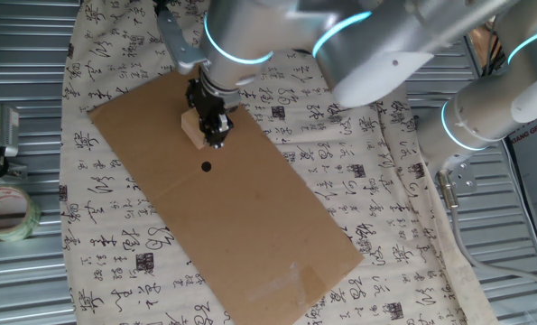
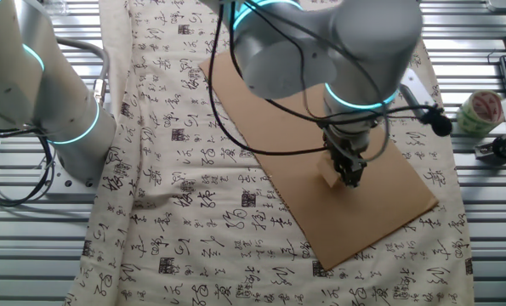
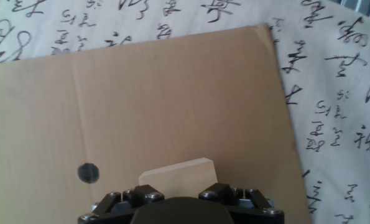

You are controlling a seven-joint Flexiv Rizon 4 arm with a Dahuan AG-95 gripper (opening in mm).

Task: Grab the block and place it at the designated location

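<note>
Worktop (image 1: 15, 271): ribbed grey metal, its slats showing bare beyond the cloth on both sides.
White cloth (image 1: 115, 226): spread over the middle of the worktop, printed all over with black calligraphy characters; wrinkled near its edges.
Roll of clear tape (image 1: 6, 212): lies flat on bare metal near one worktop edge, off the cloth; red print on its core; also seen in the other fixed view (image 2: 482, 110).
Metal clip-like object (image 1: 2, 135): rests on the metal just beside the tape roll; details too small to tell.
Black cables (image 2: 14, 183): trail over the slats by the opposite worktop edge.
</note>
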